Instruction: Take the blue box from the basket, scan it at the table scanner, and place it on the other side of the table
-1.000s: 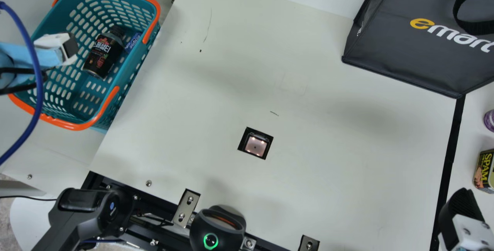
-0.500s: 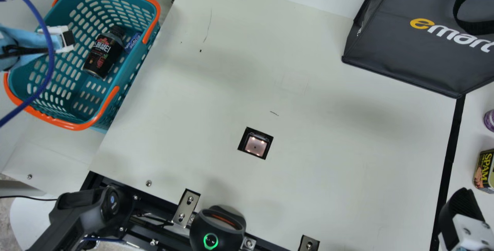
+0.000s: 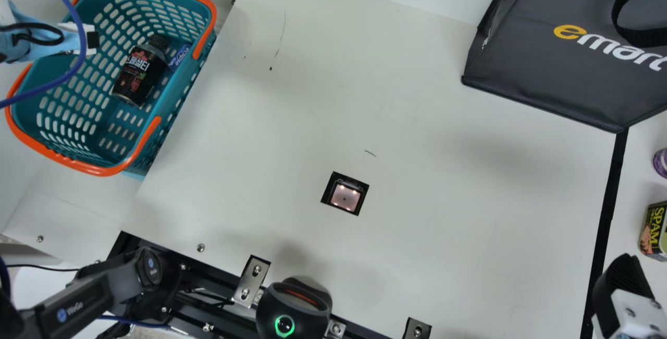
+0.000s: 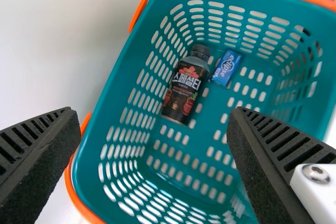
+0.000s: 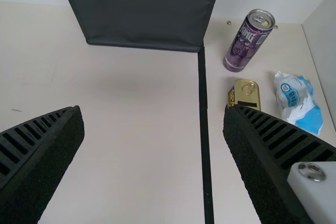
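I shift the wide left gripper (image 4: 154, 112) toward main-view 12 o'clock, presumably aligning for the blue box (image 4: 226, 68); right gripper (image 5: 153, 109): wide.

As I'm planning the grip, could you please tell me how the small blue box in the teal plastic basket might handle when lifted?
The small blue box has straight edges, so it is probably fairly stiff. Its flat faces suggest sliding rather than rolling. Lying close beside the dark, capped bottle, it may brush that as it rises.
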{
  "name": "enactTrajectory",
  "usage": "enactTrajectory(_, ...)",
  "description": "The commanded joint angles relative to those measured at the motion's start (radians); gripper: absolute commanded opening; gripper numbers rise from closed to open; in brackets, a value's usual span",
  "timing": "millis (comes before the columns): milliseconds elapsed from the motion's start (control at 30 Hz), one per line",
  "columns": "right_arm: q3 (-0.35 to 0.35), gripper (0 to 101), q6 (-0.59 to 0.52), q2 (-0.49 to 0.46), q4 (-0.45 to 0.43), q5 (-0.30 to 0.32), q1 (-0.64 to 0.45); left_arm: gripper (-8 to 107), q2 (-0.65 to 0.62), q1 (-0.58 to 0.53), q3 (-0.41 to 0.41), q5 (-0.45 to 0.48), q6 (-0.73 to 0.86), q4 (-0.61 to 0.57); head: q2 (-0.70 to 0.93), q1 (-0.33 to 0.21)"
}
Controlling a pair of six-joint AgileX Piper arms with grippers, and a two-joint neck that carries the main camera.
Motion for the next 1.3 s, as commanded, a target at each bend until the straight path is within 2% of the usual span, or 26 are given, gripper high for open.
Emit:
enactTrajectory(0, 0.000, 95, 0.000, 0.000, 0.000, 0.000, 0.000, 90, 0.043, 0.004, 0.004, -0.038, 0.096, -0.015, 0.004, -0.027)
enactTrajectory(333, 0.000, 95, 0.000, 0.000, 0.000, 0.000, 0.000, 90, 0.191, 0.009, 0.009, -0.128, 0.354, -0.139, 0.004, -0.027)
enactTrajectory(567, 0.000, 95, 0.000, 0.000, -0.001, 0.002, 0.000, 90, 0.282, 0.016, 0.000, -0.135, 0.503, -0.218, 0.004, -0.027)
enactTrajectory(967, 0.000, 95, 0.000, 0.000, -0.001, 0.002, 0.000, 90, 0.392, 0.025, -0.023, -0.076, 0.579, -0.247, 0.004, -0.027)
enactTrajectory(1267, 0.000, 95, 0.000, 0.000, -0.001, 0.002, 0.000, 90, 0.439, 0.021, -0.013, -0.076, 0.597, -0.242, 0.004, -0.027)
